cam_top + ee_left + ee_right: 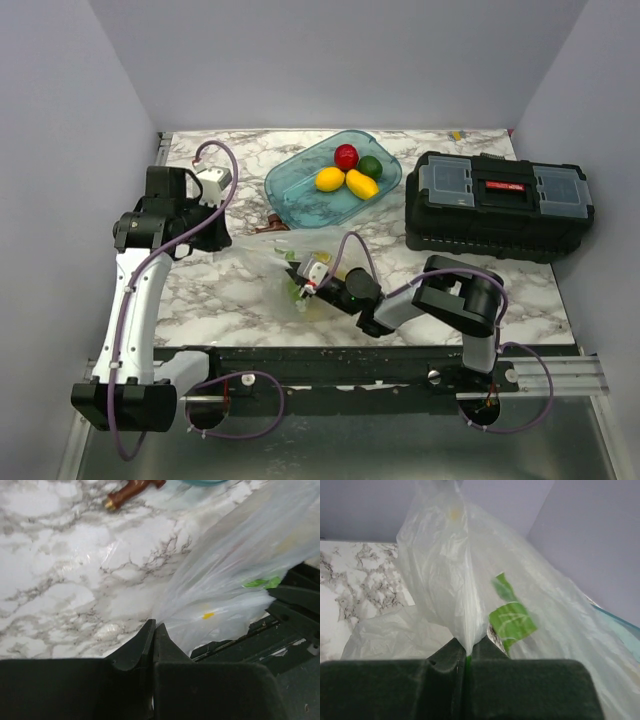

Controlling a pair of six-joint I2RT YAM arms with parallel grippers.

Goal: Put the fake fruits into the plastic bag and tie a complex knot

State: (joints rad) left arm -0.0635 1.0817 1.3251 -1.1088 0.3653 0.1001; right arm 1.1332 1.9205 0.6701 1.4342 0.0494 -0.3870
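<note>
**Left gripper** [153, 627]: jaws together, nipping an edge of the plastic bag [240, 555]; the film narrows to the fingertips.

**Right gripper** [465, 652]: jaws clamped on a gathered fold of the same bag, which rises from between them.

**Bag:** is held drawn out between the two grippers above the marble table [200, 300], front centre.

**Fake fruits** [346, 156]: one red, one green and two yellow, grouped in the teal tub [290, 185] behind the bag.

**Black toolbox** [500, 200]: stands to the right of the tub.
</note>
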